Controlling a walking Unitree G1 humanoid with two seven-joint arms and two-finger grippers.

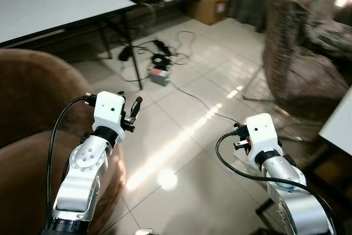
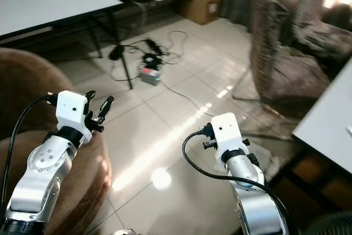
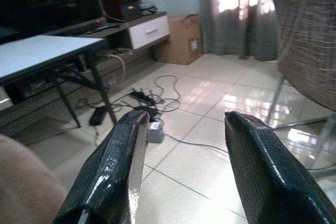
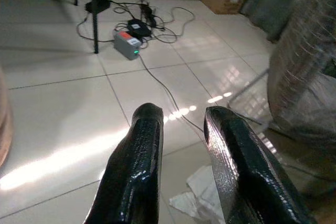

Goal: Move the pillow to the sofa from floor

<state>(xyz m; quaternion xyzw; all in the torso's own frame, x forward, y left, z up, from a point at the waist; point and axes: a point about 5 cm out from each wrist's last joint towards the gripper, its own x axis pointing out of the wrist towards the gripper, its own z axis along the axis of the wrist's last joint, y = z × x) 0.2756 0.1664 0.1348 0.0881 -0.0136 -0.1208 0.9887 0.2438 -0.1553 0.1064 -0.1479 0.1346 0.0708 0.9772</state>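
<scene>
— Over the tiled floor [image 1: 187,152], what did the left gripper [image 3: 181,166] hold?
— Nothing; both it and the right gripper [image 4: 181,156] were spread apart. I couldn't spot the pillow, just a brown sofa [image 1: 27,114] beside them.

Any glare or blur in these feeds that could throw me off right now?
Left eye view: a bright sun streak and round glare spot on the glossy white tiled floor, blown-out window top right. Left wrist view: open left gripper, fingers soft, background hazy. Right wrist view: open right gripper, sharper, streak of glare.

Sofa [image 1: 27,136] at left, table [image 1: 49,6] behind it, power box [image 1: 158,75] and cables ahead on floor [image 1: 181,152], chair [image 1: 302,64] at right
</scene>
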